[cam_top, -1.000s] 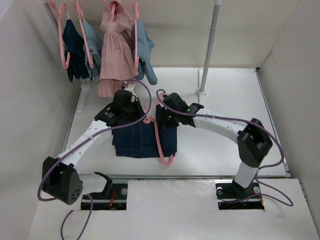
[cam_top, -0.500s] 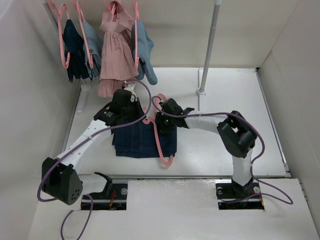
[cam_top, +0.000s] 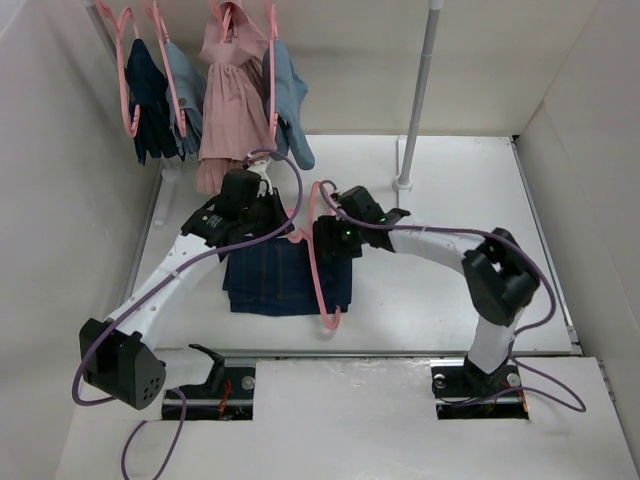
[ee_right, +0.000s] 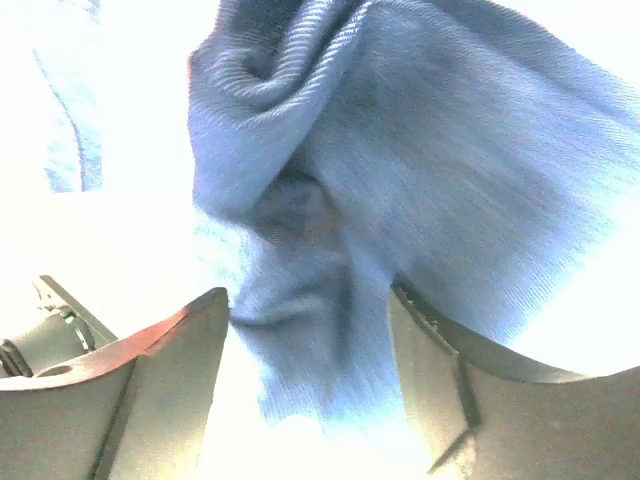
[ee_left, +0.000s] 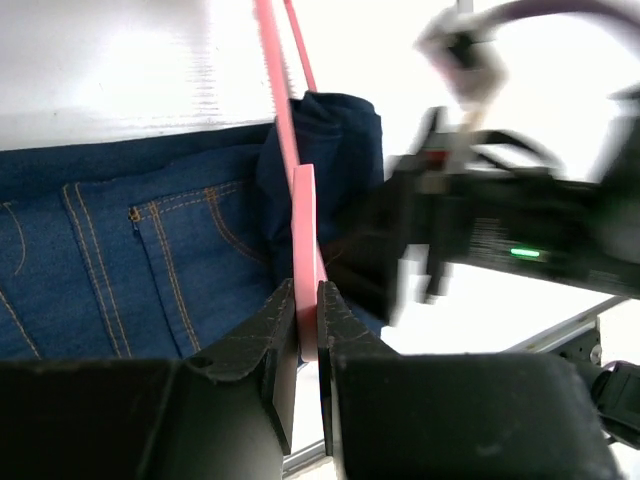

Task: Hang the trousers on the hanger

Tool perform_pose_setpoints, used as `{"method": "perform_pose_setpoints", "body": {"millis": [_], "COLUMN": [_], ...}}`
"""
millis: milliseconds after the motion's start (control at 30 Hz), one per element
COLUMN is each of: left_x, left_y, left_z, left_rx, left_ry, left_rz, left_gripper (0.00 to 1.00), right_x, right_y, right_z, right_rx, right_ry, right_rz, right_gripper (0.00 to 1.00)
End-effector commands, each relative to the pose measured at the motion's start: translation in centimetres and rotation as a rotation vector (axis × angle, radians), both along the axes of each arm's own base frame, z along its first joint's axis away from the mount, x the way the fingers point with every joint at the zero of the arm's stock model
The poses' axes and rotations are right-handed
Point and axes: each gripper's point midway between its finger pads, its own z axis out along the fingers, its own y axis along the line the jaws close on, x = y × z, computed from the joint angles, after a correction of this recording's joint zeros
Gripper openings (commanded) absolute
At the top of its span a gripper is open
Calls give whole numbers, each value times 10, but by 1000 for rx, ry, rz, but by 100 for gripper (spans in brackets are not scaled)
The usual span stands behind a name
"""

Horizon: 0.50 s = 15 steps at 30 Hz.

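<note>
The trousers [cam_top: 280, 280] lie folded flat on the white table [cam_top: 450, 290], dark navy denim with orange stitching [ee_left: 140, 250]. The pink hanger [cam_top: 318, 280] lies along their right part, its hook at the left. My left gripper [cam_top: 285, 228] is shut on the hanger's flat neck [ee_left: 305, 240], just past the trousers' far edge. My right gripper [cam_top: 330, 243] stands open over the trousers' far right corner. In its wrist view a bunched fold of denim [ee_right: 330, 200] hangs loose between the spread fingers [ee_right: 175, 375], and the gripper [ee_right: 310, 340] does not pinch it.
A rail at the back left carries pink hangers with a dark navy garment [cam_top: 150, 95], light blue garments [cam_top: 290, 100] and a pink dress [cam_top: 230, 110]. A white pole [cam_top: 420, 90] stands at the back centre. Walls close both sides.
My right gripper has opened and let go of the denim it pinched. Its elbow swung in and back out. The left gripper stays shut on the hanger, shifted slightly back.
</note>
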Motion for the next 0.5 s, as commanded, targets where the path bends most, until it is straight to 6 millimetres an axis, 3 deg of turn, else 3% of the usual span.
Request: {"method": "perform_pose_setpoints", "body": {"millis": [0, 100, 167, 233, 267, 333, 433, 467], "left_x": [3, 4, 5, 6, 5, 8, 8, 9], "left_y": [-8, -8, -8, -9, -13, -16, -26, -27], "left_z": [11, 8, 11, 8, 13, 17, 25, 29], "left_rx": [-45, -41, -38, -34, -40, -32, -37, -41], "left_ry": [-36, -28, -41, -33, -44, -57, -65, -73], "left_rz": [-14, -13, -20, -20, -31, -39, -65, -65], "left_gripper": [0, 0, 0, 0, 0, 0, 0, 0], "right_x": [16, 11, 5, 0, -6, -6, -18, -32], "right_y": [-25, -37, -47, -47, -49, -39, -10, -1], "right_z": [66, 90, 82, 75, 61, 44, 31, 26], "right_rx": [32, 42, 25, 40, 31, 54, 165, 197], "right_ry": [-160, -174, -155, -129, -93, -48, 45, 86], "right_rz": [-49, -64, -72, -87, -86, -72, 6, 66], "right_gripper": [71, 71, 61, 42, 19, 2, 0, 0]}}
